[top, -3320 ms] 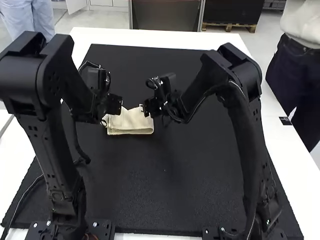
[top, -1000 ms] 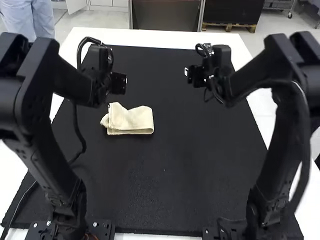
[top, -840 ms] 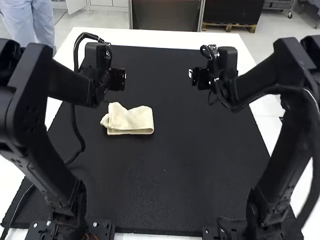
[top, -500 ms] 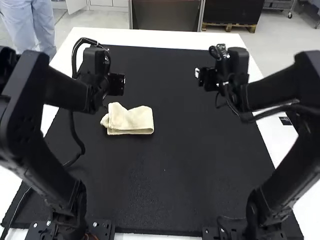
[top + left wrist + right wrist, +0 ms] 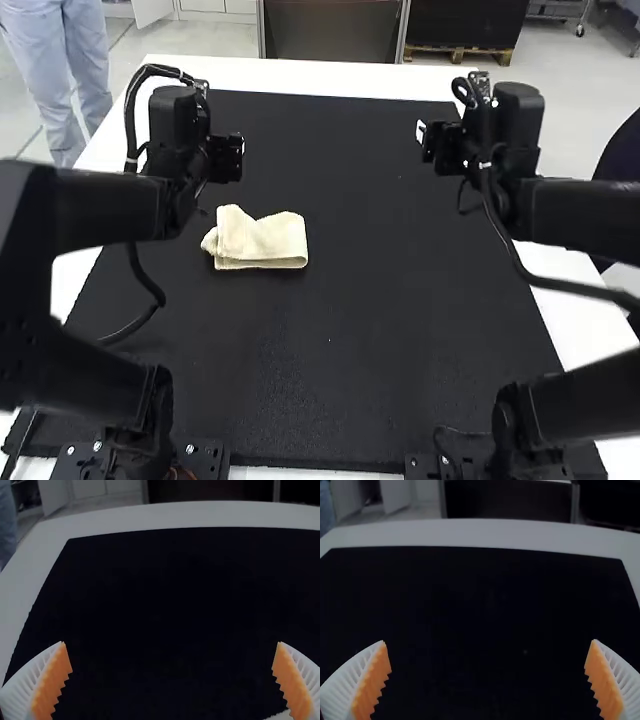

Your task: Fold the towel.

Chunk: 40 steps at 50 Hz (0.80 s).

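Right gripper (image 5: 489,640) is being moved away from the towel (image 5: 264,240); left gripper (image 5: 171,642) is being held nearer it, both being kept spread.

High view's nicely bright, with the white table (image 5: 300,76) almost washed out in places. Both wrist views are way dimmer tho, the table's dull grey and the mat (image 5: 165,605) sinks to nearly pure black.

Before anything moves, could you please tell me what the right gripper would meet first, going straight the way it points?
The right gripper would probably meet something beyond the table first; nothing else seems in that line, though depth is unclear.
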Motion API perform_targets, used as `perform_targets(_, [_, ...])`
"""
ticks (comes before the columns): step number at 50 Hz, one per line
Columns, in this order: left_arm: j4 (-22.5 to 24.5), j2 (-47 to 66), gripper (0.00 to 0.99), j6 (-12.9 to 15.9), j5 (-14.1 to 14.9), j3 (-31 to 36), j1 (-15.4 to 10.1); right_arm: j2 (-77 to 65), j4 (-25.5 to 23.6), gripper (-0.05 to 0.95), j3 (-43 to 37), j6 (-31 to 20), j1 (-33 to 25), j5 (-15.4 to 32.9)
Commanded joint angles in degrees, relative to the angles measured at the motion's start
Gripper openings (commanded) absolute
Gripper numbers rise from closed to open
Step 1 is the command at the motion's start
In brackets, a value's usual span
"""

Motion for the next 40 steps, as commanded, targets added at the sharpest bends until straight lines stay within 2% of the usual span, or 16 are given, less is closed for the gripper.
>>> perform_targets(1, [-0.3,-4.8,0.946,-0.6,-0.6,-1.6,0.6,-6.0,-1.2,0.90,-1.3,0.0,-1.0,-0.9])
perform_targets(15, [-4.7,-15.5,0.946,-0.4,-1.5,-4.7,2.7,-19.3,-8.4,0.89,-5.4,1.5,-3.5,-1.6])
perform_targets(20, [-4.8,-18.3,0.944,-0.3,-1.6,-5.3,3.7,-24.8,-10.7,0.89,-7.9,1.5,-4.7,-1.8])
perform_targets(29, [-4.4,-21.0,0.944,-0.1,-1.2,-5.8,6.7,-33.1,-12.0,0.89,-10.5,1.5,-5.9,-2.1])
perform_targets(40, [-3.8,-24.2,0.944,0.1,-0.6,-6.6,6.7,-39.6,-12.8,0.89,-11.5,1.5,-8.2,-2.1])
